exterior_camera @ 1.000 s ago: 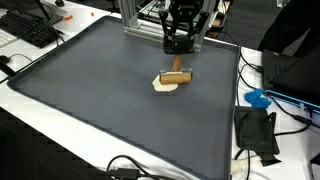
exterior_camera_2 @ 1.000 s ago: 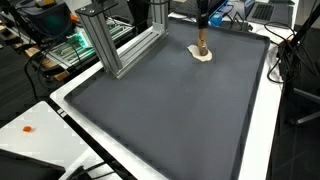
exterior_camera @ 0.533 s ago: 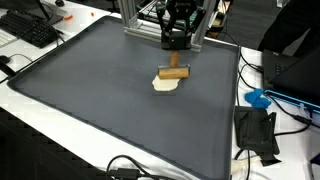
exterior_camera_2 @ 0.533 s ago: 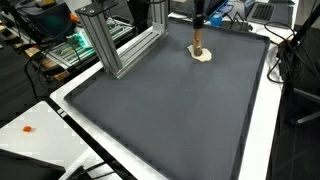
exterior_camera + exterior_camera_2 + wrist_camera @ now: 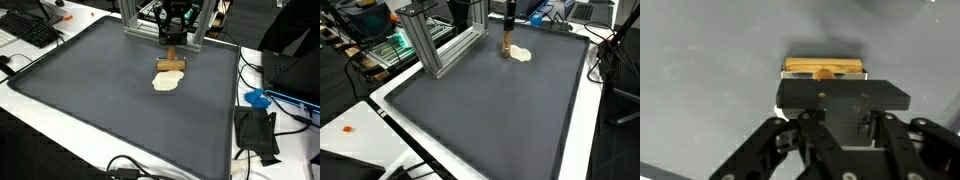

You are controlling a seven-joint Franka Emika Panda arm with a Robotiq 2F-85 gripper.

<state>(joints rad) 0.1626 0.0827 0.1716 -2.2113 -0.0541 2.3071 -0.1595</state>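
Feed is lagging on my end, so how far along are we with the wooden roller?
Done: the fingers are shut on the handle of the wooden roller, and it is off the flattened dough. In hand: the roller is held beside the dough, over the grey mat. Left, probably: setting it down and letting go; the fingers have not opened.

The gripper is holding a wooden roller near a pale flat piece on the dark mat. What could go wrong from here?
1. The gripper is shut on the handle of the wooden roller only; the roller might swivel or slip out.
2. The pale flat piece lies right beside the roller; a low sideways move could drag it across the mat.
3. The metal frame stands close behind the gripper; moving back may hit it.
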